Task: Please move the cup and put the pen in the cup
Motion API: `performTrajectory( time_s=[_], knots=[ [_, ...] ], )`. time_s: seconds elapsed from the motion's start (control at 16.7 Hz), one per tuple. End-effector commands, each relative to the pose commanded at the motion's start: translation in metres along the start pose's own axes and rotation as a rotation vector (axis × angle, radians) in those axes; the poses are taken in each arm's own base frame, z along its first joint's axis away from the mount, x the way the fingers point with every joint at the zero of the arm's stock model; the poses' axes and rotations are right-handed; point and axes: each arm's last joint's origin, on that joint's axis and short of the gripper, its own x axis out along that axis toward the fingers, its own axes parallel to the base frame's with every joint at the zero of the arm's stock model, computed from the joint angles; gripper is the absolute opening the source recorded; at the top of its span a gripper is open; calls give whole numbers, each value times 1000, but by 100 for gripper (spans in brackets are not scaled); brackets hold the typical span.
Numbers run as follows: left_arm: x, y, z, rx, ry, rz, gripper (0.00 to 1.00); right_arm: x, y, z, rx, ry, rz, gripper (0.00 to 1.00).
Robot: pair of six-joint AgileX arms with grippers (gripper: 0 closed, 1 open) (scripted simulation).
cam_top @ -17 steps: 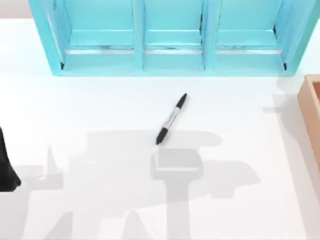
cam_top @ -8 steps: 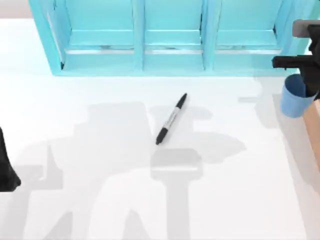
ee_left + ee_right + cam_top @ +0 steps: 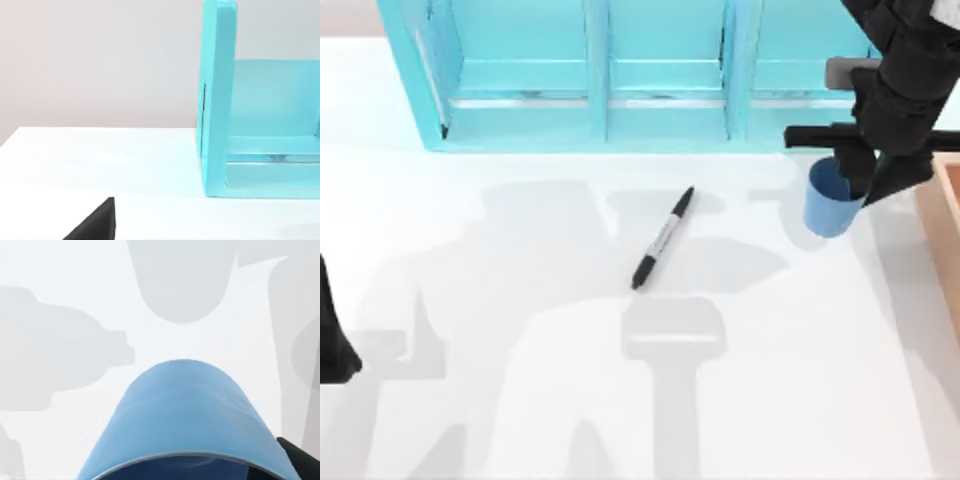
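Note:
The blue cup (image 3: 828,210) hangs tilted above the table's right side, held at its rim by my right gripper (image 3: 865,182), which is shut on it. Up close in the right wrist view, the cup (image 3: 185,420) has its outer wall toward the camera and a dark fingertip (image 3: 300,457) at its rim. The black and grey pen (image 3: 663,237) lies diagonally on the white table near the middle, well left of the cup. My left arm (image 3: 332,335) is parked at the left edge.
A turquoise shelf unit (image 3: 660,75) with three compartments spans the back of the table, close behind the right arm. A brown wooden box (image 3: 945,225) stands at the right edge. The shelf's end panel (image 3: 217,100) appears in the left wrist view.
My right arm has come in from the right edge carrying the cup and moved it leftward toward the middle. The pen and left arm have not moved.

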Motion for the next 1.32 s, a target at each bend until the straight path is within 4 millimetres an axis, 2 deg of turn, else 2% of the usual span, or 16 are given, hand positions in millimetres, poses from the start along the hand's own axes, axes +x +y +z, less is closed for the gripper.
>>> performTrajectory(
  time_s=[0.18,0.54,0.72,1.32],
  knots=[
    [0,0,0,0,0,0,100,8,-1,-1,5,11,-2,0],
    [0,0,0,0,0,0,100,44,6,0,0,0,0,0],
    [0,0,0,0,0,0,100,45,6,-1,0,0,0,0],
    [0,0,0,0,0,0,100,45,6,-1,0,0,0,75]
  ],
)
